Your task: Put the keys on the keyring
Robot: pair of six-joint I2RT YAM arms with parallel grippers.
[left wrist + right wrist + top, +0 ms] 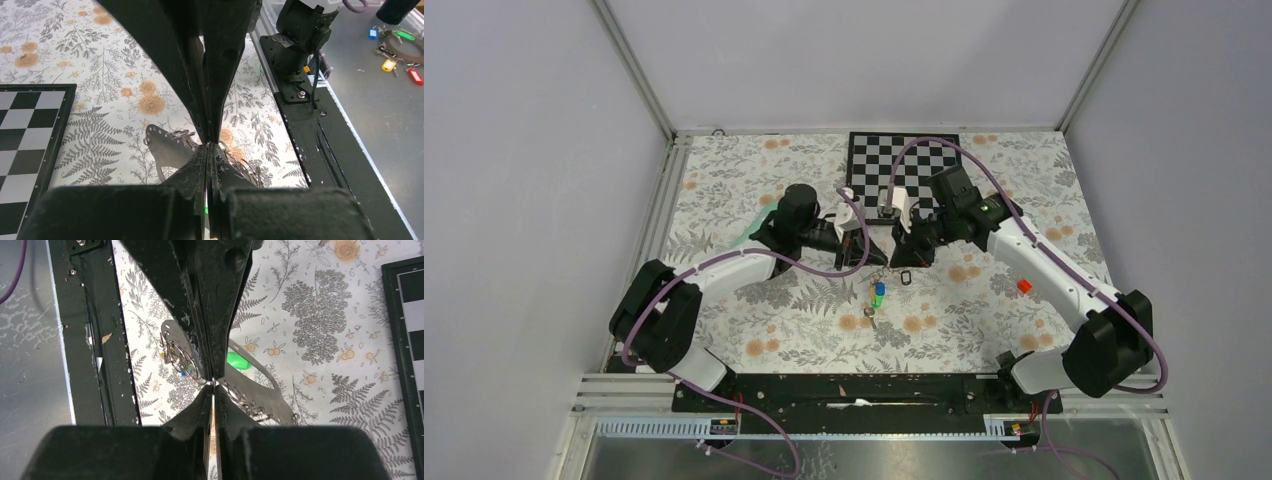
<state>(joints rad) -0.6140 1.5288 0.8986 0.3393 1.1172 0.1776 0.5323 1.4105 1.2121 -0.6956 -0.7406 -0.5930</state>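
Over the middle of the table my two grippers meet tip to tip. The left gripper (864, 262) (209, 145) is shut, and I cannot see whether anything is between its fingers. The right gripper (894, 262) (212, 383) is shut to a hairline slit on a thin dark wire, the keyring (879, 270) (213, 384). The keys hang in a short row just below that spot. They are a blue one (879, 288) (184, 371), a green one (876, 300) (236, 361) and a yellow-gold one (869, 312).
A small black tag (905, 275) lies right of the keys, and an orange-red cylinder (1024, 285) sits beside the right arm. A chessboard (904, 160) (25, 140) (407, 315) is at the back. Off the table, more tagged keys (390, 65) lie on a grey surface.
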